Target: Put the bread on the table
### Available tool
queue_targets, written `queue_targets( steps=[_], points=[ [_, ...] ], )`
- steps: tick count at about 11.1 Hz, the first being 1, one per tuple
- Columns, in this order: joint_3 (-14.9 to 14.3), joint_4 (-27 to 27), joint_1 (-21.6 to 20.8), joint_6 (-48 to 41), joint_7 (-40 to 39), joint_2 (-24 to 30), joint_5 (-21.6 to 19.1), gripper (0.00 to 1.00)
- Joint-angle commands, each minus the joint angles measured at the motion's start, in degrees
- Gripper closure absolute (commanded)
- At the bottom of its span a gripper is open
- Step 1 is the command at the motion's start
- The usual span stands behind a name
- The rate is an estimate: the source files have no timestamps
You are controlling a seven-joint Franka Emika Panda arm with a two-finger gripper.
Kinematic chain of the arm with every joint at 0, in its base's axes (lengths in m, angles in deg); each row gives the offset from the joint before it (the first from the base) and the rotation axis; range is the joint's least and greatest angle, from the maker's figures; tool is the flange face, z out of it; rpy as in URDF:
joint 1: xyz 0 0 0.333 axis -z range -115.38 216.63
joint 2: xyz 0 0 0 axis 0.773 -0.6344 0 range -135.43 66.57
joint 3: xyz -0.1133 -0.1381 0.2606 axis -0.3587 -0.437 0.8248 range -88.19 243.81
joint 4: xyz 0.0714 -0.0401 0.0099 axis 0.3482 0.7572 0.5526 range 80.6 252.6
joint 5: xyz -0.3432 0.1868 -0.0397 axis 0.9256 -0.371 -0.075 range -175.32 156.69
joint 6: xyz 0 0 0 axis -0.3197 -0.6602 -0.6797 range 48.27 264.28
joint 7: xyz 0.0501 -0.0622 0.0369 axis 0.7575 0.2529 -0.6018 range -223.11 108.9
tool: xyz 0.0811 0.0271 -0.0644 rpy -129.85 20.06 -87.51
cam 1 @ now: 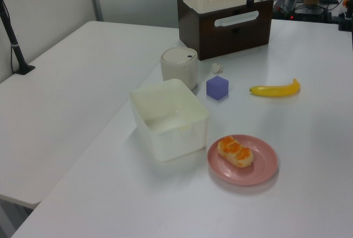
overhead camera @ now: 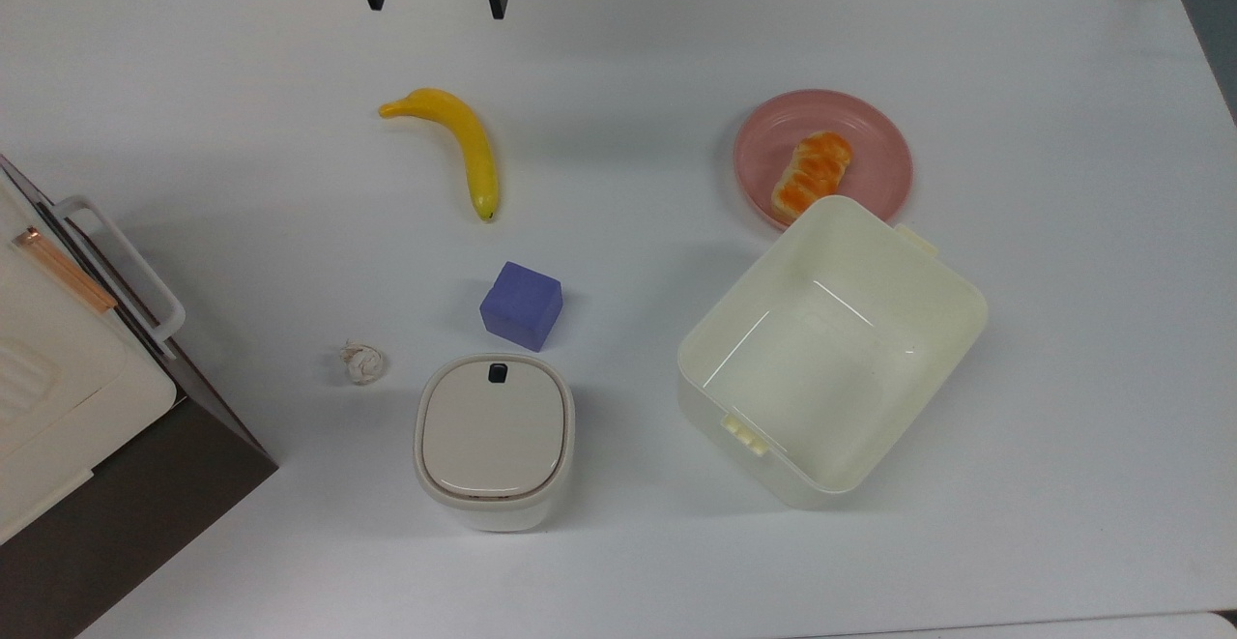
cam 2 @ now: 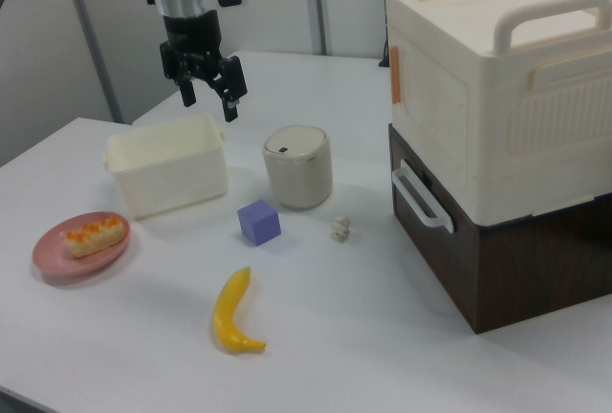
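1. The table (overhead camera: 193, 88) is showing a smooth, matt white top.
2. The bread (overhead camera: 812, 173) is gleaming glossy orange-brown on its ridged top, with paler, duller sides.
3. The pink plate (overhead camera: 870, 136) is looking smooth with a soft sheen.
4. The cream tub (overhead camera: 952, 305), right of centre in the top view, is looking like smooth plastic, with light glinting inside.
5. The banana (overhead camera: 464, 141) is looking smooth and slightly glossy.
6. The purple cube (overhead camera: 522, 305) is looking matt.
7. The lidded canister (overhead camera: 495, 438) is showing smooth, satin plastic.
8. The brown cabinet (cam 2: 516, 260) is looking like dark wood.
9. The gripper (cam 2: 210, 93) is looking like matt black plastic or metal.
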Motion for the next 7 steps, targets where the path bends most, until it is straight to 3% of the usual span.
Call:
queue_targets(
  steps=[1,7],
  points=[
    [0.04,1.01,-0.55,-0.72,0.51,1.22,0.54,0.00],
    [0.04,1.19,-0.37,-0.10,-1.07,1.22,0.98,0.00]
  ],
)
